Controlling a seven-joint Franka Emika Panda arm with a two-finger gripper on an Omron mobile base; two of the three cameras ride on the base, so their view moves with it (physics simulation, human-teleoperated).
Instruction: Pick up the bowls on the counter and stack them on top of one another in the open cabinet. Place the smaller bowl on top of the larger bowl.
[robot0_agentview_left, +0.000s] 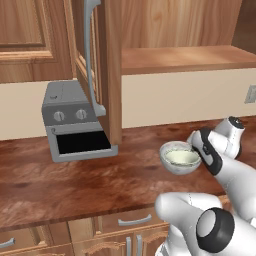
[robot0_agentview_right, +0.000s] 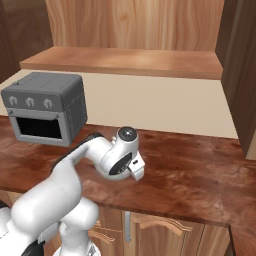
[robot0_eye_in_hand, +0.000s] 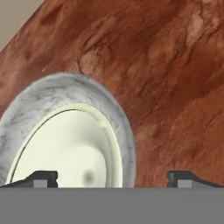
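Bowls sit nested on the counter (robot0_agentview_left: 75, 185): the smaller bowl (robot0_eye_in_hand: 65, 148), plain cream, rests inside the larger bowl (robot0_eye_in_hand: 118, 127), the grey marbled one, whose rim rings it all round in the hand view. In the left base view the pair stands right of the grey toaster oven (robot0_agentview_left: 75, 122) and below the open cabinet (robot0_agentview_left: 175, 59), whose wooden shelf is bare and whose door (robot0_agentview_left: 102, 70) hangs swung out with its long grey handle. The claw (robot0_eye_in_hand: 113, 177) is spread wide and holds nothing; one dark fingertip stands over the cream interior and the other over bare counter beside the grey rim, so the jaws straddle the near wall of the bowls. That reads as the approach to the first pick, nothing yet grasped or lifted. The next move probably calls for lowering until the fingers bracket the rim wall, closing on it, then raising toward the shelf; since the bowls are already nested, a grip on both walls might carry them together, though that is uncertain. The arm reaches forward from the base, wrist bent down close beside the bowls.
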